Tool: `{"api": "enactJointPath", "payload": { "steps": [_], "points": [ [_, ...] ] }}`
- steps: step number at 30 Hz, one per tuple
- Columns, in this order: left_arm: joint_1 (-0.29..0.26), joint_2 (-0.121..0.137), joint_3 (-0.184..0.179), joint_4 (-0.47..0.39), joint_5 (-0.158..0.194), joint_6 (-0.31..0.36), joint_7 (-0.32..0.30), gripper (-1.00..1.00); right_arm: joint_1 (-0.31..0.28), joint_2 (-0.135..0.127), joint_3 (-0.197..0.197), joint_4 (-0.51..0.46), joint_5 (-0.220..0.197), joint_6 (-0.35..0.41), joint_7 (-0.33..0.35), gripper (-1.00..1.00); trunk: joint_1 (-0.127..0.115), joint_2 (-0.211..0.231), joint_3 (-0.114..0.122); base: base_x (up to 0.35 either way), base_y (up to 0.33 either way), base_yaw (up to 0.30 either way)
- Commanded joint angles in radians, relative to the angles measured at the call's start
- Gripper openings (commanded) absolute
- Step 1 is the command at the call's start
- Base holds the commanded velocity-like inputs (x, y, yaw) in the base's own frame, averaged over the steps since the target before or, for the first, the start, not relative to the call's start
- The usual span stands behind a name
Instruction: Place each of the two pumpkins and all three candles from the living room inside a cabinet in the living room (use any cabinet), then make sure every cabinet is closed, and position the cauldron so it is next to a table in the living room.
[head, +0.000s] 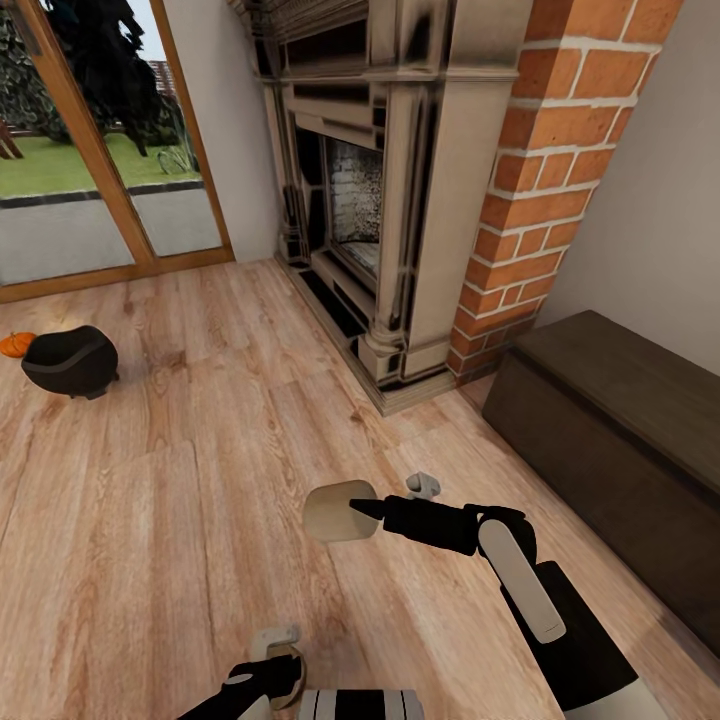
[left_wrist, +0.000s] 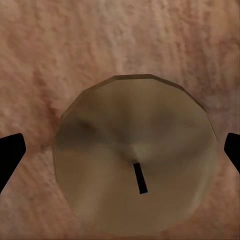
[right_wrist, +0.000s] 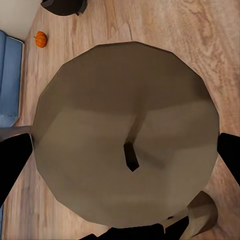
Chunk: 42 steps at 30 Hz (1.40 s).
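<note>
- While the right hand is clamped on a cream candle above the wood floor, its fingers flank the candle's rim.
- At 6 o'clock, the left hand grips a second candle.
- At 9 o'clock, the black cauldron sits just beside a pumpkin.
- At 3 o'clock, the dark-brown cabinet stands closed, near the brick fireplace.

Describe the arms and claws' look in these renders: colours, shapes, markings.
The right arm is a glossy black shell with a long rounded white panel along the forearm, tapering to a slim black wrist. The right claw has pointed black fingers. The left claw is black with whitish-grey pieces; a black-and-white banded cylinder sits nearby at the frame's bottom edge. No cables or lettering visible.
</note>
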<state>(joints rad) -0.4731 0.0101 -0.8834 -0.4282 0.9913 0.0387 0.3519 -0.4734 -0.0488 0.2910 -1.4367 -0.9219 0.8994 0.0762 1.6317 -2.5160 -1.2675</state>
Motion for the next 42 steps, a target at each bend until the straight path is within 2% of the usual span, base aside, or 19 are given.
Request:
{"api": "enactJointPath", "payload": {
  "steps": [1, 5, 10, 24, 27, 42],
  "points": [
    [-0.001, 0.001, -0.006, -0.003, 0.003, 0.004, 0.008, 1.00, -0.001, 0.000, 0.000, 0.000, 0.008, 0.003, 0.008, -1.00, 0.000, 0.000, -0.001, 0.000, 0.000, 0.000],
    [-0.001, 0.001, -0.006, -0.003, 0.003, 0.004, 0.008, 1.00, -0.001, 0.000, 0.000, 0.000, 0.008, 0.003, 0.008, -1.00, 0.000, 0.000, -0.001, 0.000, 0.000, 0.000],
    [-0.001, 0.001, -0.006, -0.003, 0.003, 0.003, 0.007, 1.00, -0.001, 0.000, 0.000, 0.001, 0.007, 0.002, 0.008, -1.00, 0.002, -0.001, -0.020, 0.000, 0.000, 0.000],
    [-0.001, 0.001, -0.006, -0.003, 0.003, 0.003, 0.008, 1.00, -0.001, 0.000, 0.000, 0.000, 0.008, 0.002, 0.008, -1.00, 0.002, -0.001, -0.020, 0.000, 0.000, 0.000],
    [-0.001, 0.001, -0.006, -0.003, 0.003, 0.003, 0.008, 1.00, -0.001, 0.001, 0.000, 0.000, 0.008, 0.002, 0.008, -1.00, 0.003, -0.002, -0.032, 0.000, 0.000, 0.000],
    [0.001, 0.002, -0.006, -0.003, 0.003, 0.003, -0.006, 1.00, -0.001, 0.001, 0.000, 0.001, 0.008, 0.002, 0.008, -1.00, 0.003, -0.002, -0.032, 0.000, 0.000, 0.000]
  ]
}}
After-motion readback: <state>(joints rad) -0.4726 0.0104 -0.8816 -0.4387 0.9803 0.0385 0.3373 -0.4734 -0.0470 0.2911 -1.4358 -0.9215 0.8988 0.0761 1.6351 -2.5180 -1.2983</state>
